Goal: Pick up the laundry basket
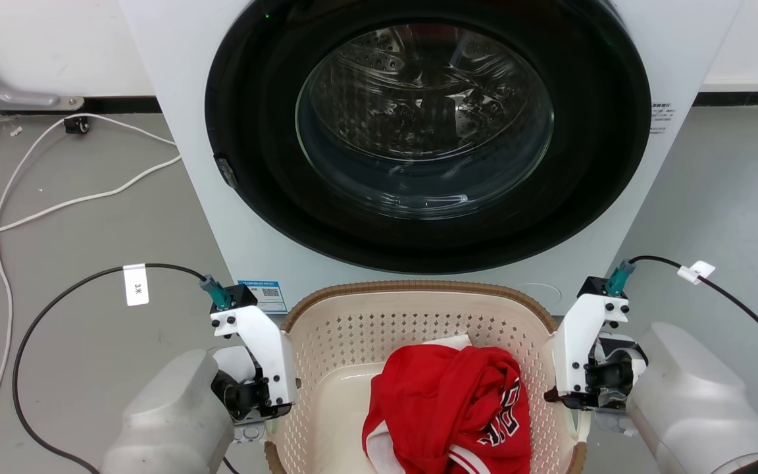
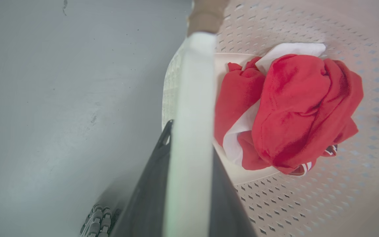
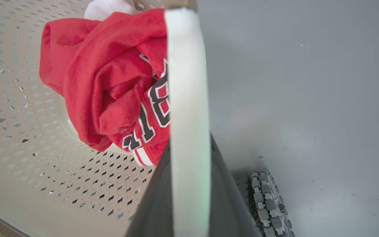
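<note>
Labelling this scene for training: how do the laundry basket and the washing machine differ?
The laundry basket is small, cream and brown-rimmed; the washing machine is far larger, white, with a dark round door. The basket is open-topped, holding a red jersey; the machine's glass door looks shut. Both show perforated walls.

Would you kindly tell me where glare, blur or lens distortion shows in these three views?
Head view: sharp and evenly lit, with reflections on the washing machine door glass. Left wrist view: the laundry basket wall bows from the wide lens, and its white handle is blurred. Right wrist view: same blurred handle, yet the red jersey lettering is crisp.
</note>
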Available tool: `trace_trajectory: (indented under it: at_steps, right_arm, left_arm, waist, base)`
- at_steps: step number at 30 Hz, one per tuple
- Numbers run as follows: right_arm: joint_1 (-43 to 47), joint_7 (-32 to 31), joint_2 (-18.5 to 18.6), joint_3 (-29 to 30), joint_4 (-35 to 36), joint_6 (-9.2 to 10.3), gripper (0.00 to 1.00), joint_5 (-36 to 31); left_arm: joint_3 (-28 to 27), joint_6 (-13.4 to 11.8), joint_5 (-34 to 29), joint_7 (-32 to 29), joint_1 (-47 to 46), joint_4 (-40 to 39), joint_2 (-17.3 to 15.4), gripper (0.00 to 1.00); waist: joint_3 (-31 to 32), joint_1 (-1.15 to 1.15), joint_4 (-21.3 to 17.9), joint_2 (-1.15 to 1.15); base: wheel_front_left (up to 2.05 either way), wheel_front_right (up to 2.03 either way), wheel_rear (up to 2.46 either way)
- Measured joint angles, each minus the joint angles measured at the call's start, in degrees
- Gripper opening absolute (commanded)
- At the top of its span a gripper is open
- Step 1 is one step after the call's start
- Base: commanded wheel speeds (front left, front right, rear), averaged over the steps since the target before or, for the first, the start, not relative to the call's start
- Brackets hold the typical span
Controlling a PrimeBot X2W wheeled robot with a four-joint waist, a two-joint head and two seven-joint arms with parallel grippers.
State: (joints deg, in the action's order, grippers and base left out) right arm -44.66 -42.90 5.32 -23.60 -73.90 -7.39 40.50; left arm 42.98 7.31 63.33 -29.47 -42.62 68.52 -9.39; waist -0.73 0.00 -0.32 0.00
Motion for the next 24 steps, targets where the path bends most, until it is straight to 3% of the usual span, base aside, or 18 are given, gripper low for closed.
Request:
trace_trajectory:
  at_steps: [24]
  right_arm:
    - [0.2, -1.5, -0.8, 5.0, 0.0, 0.0, 0.0, -4.4]
  left_arm:
    - [1.3, 0.0, 2.4, 0.9, 0.0, 0.4, -0.2, 0.0]
  waist:
    - [-0.3, 0.0, -0.3, 0.0]
  base:
    - [0.0, 0.0, 0.0]
